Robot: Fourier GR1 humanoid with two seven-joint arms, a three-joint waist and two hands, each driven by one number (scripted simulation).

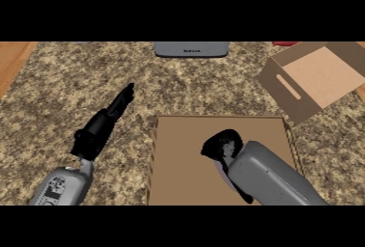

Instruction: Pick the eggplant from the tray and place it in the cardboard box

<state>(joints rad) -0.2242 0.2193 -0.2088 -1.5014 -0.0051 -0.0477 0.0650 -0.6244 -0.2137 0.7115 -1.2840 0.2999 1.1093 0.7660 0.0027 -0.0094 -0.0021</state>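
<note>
Right hand (222, 144) sits low over the tray (178, 159) middle, fingers curled down; only a pale purple strip of the eggplant is visible under it, so can't tell if it's grasped. Grey right forearm (274, 178) comes in from 5 o'clock. Left hand (107, 123) at 9 o'clock, off the tray, fingers straight, pointing to 1 o'clock, holding nothing. Box (317, 77) at 2 o'clock, open, tilted. Grey device (191, 48) at 12 o'clock.
</note>
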